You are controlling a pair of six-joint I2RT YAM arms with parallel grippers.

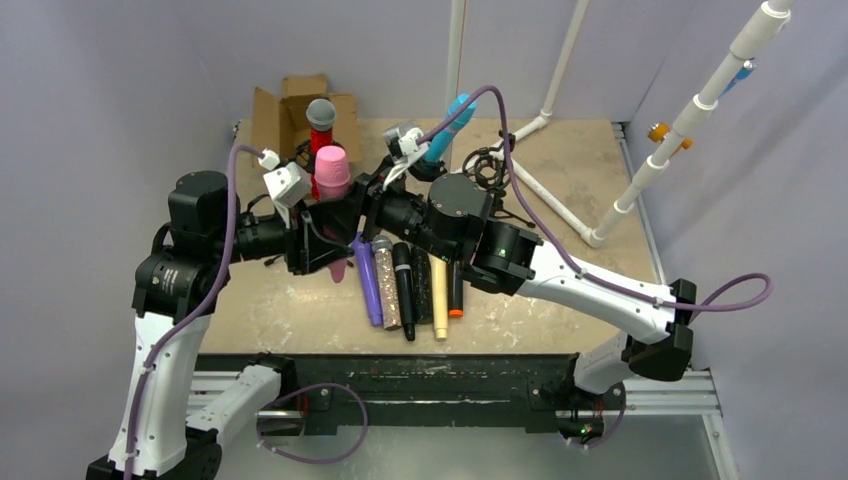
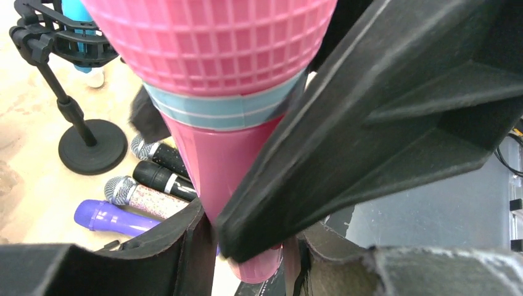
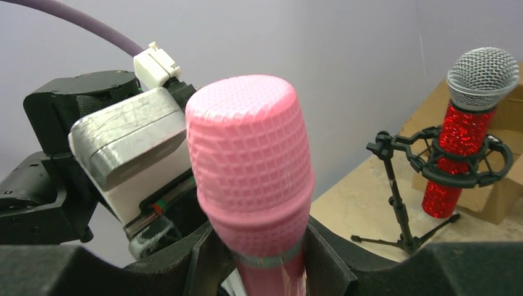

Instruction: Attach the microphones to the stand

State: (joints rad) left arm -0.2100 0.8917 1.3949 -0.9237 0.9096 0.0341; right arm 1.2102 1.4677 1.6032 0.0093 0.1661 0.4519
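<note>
Nearest the arm bases, on the beige tabletop [image 1: 280, 310], a row of stick microphones lies side by side: a purple plastic one [image 1: 367, 282], a silver-glitter one [image 1: 386, 292], a plain black one [image 1: 404, 295], a dark glitter one [image 1: 421, 285], a cream one [image 1: 439, 305] and a black one with an orange end [image 1: 456, 290].

Just behind the row, both arms meet on the pink plastic microphone with a gridded head [image 3: 250, 160], which is off the table with its head uppermost. The left gripper [image 2: 219, 237] clamps its tapered handle low down, with the black fingers [image 2: 370, 123] pressed against it. The right gripper [image 3: 262, 259] flanks the neck just under the head. Its fingers [image 3: 206, 262] sit close on both sides, but I cannot tell whether they press on it.

Farther back, a red-glitter microphone with a silver mesh head [image 3: 459, 154] stands in a black ring mount on a tripod stand [image 3: 401, 209]. To its right, a light blue microphone [image 1: 450, 125] sits in a second ring mount on a round-based stand [image 2: 92, 148]. An open brown cardboard box [image 1: 275, 110] is at the far edge.
</note>
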